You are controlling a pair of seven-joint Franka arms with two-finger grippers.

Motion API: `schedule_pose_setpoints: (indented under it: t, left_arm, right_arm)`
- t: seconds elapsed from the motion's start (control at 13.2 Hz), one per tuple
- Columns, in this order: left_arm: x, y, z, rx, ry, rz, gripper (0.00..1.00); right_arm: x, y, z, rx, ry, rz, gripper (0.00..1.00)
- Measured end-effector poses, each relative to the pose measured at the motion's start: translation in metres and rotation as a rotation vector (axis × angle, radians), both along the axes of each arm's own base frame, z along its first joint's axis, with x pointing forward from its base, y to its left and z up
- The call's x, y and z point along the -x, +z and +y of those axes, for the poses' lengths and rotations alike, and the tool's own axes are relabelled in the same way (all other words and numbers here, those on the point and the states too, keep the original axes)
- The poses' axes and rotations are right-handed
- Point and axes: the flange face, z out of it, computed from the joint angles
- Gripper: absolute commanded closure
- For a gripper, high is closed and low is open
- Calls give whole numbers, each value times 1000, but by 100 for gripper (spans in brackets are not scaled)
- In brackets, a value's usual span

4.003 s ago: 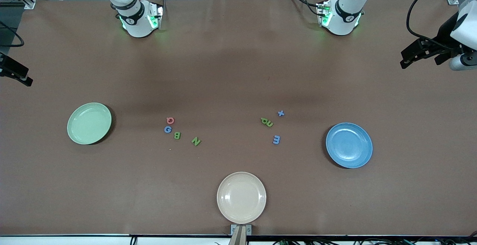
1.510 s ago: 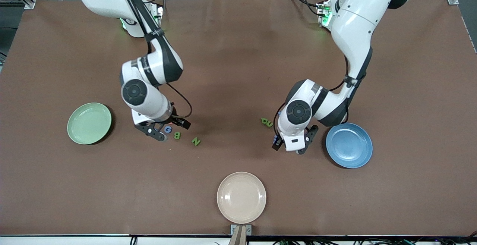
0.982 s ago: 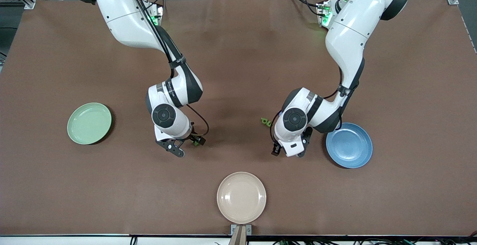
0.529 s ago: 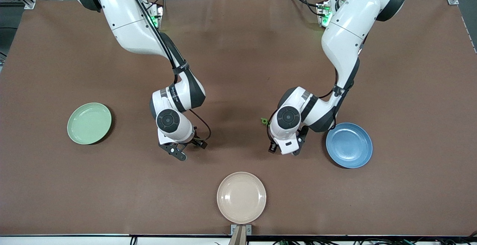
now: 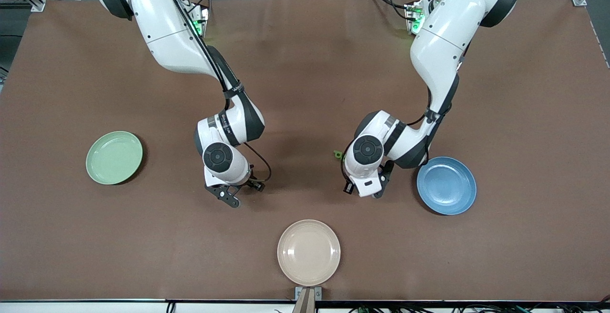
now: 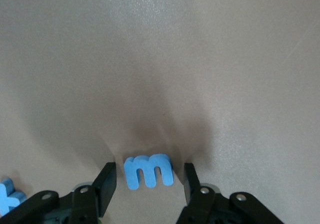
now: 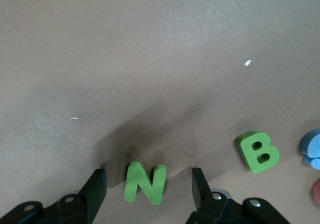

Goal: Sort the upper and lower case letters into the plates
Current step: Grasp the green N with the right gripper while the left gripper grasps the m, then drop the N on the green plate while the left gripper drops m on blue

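Observation:
The pale green plate (image 5: 114,157) lies toward the right arm's end of the table, and the blue plate (image 5: 446,185) toward the left arm's end. My left gripper (image 6: 149,181) is down at the table, open, with a blue letter m (image 6: 148,169) between its fingers and a gap on each side. Another blue letter (image 6: 9,198) shows partly beside it. My right gripper (image 7: 146,184) is also low and open around a green letter N (image 7: 145,181), not touching it. A green B (image 7: 257,151), a blue letter (image 7: 312,146) and a red one (image 7: 316,191) lie close by. In the front view both wrists hide these letters.
A cream-beige plate (image 5: 309,252) sits at the table edge nearest the front camera, midway between the arms. One green letter (image 5: 338,154) peeks out beside the left arm's wrist. The blue plate lies right beside the left gripper (image 5: 364,190).
Both grippers have settled low over their letters with a large move down and toward the middle of the table, both toward the front camera. The fingers of both have drawn closer together around the m and the N.

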Motion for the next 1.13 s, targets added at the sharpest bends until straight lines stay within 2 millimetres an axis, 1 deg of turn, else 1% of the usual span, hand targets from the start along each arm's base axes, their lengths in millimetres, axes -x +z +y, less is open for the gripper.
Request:
schedule_pose_setpoints:
  t: [0.08, 0.15, 0.23, 0.3, 0.45, 0.6, 0.68, 0.76, 0.83, 0.91, 0.98, 1.06, 1.13]
  left_arm:
    - [-1, 1, 0, 1, 0, -2, 70]
    - [-1, 2, 0, 2, 0, -5, 79]
    - [-2, 2, 0, 2, 0, -5, 92]
    - [-2, 2, 0, 2, -3, -5, 100]
    - [-2, 2, 0, 2, -16, -5, 100]
    - [-4, 5, 2, 5, -39, -10, 100]
    - [-8, 10, 2, 10, -59, -20, 100]
    - [-14, 21, 3, 17, -86, -37, 100]
    - [-20, 38, 5, 27, -120, -63, 100]
    - [-28, 63, 9, 30, -173, -95, 100]
    - [-35, 88, 18, 18, -229, -118, 100]
    - [-42, 117, 34, -2, -281, -124, 100]
    - [-48, 146, 57, -27, -337, -113, 100]
  right_arm:
    - [0, -1, 0, 0, 0, 0, 37]
    - [-1, 0, 1, -2, 0, -4, 42]
    - [-2, 1, 2, -3, 1, -7, 48]
    - [-2, 1, 2, -3, 1, -7, 54]
    - [-3, 3, 4, -7, 2, -13, 65]
    - [-3, 4, 4, -8, 3, -15, 79]
    - [-4, 4, 4, -8, 3, -15, 85]
    - [-4, 4, 4, -8, 3, -15, 92]
    - [-4, 4, 4, -8, 3, -15, 95]
    - [-3, 4, 4, -8, 5, -15, 95]
    - [-4, 4, 5, -8, 14, -15, 96]
    - [-4, 5, 5, -9, 39, -16, 96]
    - [-4, 7, 5, -9, 71, -11, 96]
